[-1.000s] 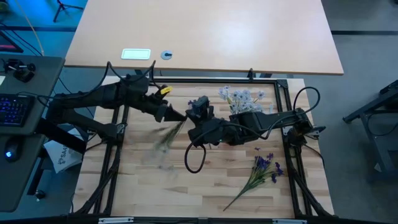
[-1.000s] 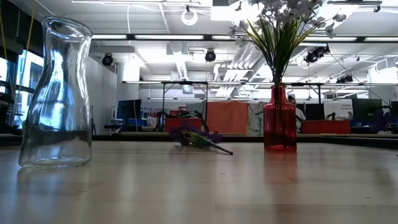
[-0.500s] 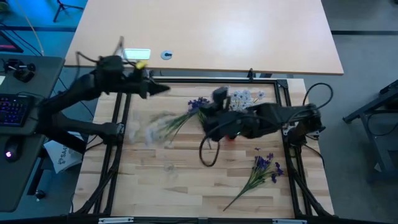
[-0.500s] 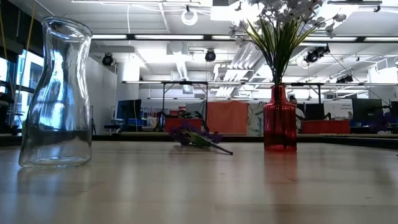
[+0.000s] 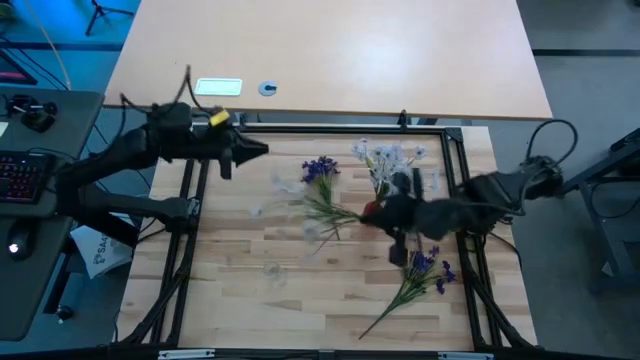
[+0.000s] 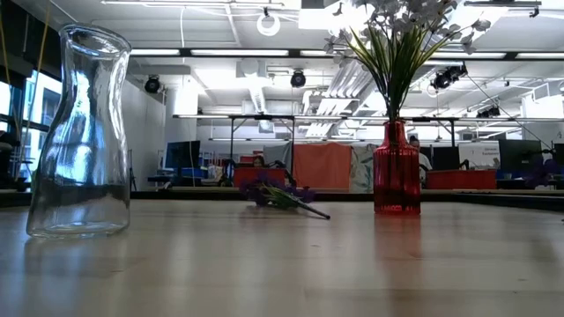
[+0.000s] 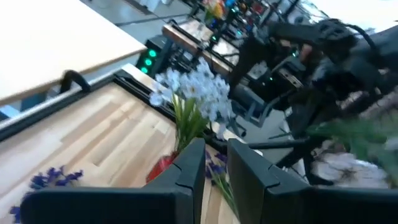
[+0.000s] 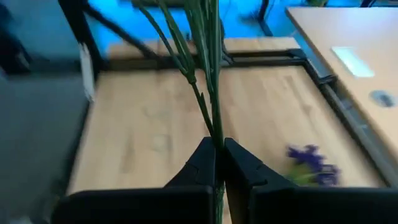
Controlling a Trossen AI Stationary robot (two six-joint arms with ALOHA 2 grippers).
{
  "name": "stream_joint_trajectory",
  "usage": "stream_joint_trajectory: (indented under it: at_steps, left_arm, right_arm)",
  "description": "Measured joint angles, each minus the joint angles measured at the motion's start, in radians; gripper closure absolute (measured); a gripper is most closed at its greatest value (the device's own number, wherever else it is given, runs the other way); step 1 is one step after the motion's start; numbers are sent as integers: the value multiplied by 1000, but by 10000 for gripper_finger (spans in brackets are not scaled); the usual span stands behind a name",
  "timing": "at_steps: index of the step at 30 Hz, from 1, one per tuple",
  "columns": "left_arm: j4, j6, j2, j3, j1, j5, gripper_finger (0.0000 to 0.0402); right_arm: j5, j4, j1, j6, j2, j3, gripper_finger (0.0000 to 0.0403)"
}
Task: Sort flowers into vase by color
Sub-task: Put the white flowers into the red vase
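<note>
Fingers of the right arm pinch a green stem; overhead, motion blurs that grip.

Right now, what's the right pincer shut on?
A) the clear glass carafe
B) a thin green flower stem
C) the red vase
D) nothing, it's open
B: in the right wrist view the right pincer is closed on a thin green stem; the high view shows that sprig's white blossoms held out past it, while the red vase stands apart.
</note>
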Motion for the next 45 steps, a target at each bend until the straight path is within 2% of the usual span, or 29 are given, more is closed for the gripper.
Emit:
stream_joint_trajectory:
  at_steps: [3, 5, 9, 11, 13, 17, 21, 24, 30, 33, 36, 38, 40, 45]
  left_arm:
    - [91, -10, -26, -99, -30, -11, 346]
    - [161, -36, -44, -173, -49, -30, 346]
    - [333, -103, -70, -326, -80, -62, 346]
    - [429, -140, -78, -389, -88, -64, 346]
    - [506, -174, -81, -439, -92, -65, 346]
    - [579, -223, -81, -485, -103, -66, 346]
    - [583, -216, -82, -485, -115, -66, 346]
    - [610, -215, -82, -485, -119, -81, 346]
    - [628, -214, -81, -485, -136, -134, 346]
    - [629, -214, -79, -485, -148, -163, 346]
    - [630, -214, -77, -485, -161, -188, 346]
    - [631, -214, -77, -485, -169, -203, 346]
    - [632, -214, -77, -485, -176, -216, 346]
    - [745, -189, -62, -485, -202, -223, 347]
  right_arm:
    - [29, 298, 77, 97, -111, -273, 402]
    - [9, 550, 121, 135, -160, -450, 402]
    - [-31, 1044, 166, 148, -169, -723, 402]
    - [-30, 1174, 160, 125, -136, -805, 402]
    - [-27, 1220, 148, 75, -110, -850, 403]
    - [-27, 1214, 132, 93, -113, -865, 403]
    - [-3, 1077, 190, 139, -184, -867, 403]
    - [121, 930, 277, 194, -260, -867, 403]
    - [475, 642, 467, 362, -383, -866, 403]
    - [600, 535, 509, 403, -401, -866, 403]
    - [688, 469, 499, 408, -398, -866, 403]
    - [697, 463, 467, 394, -398, -866, 403]
    - [655, 478, 432, 366, -398, -866, 403]
    - [426, 592, 335, 213, -394, -866, 403]
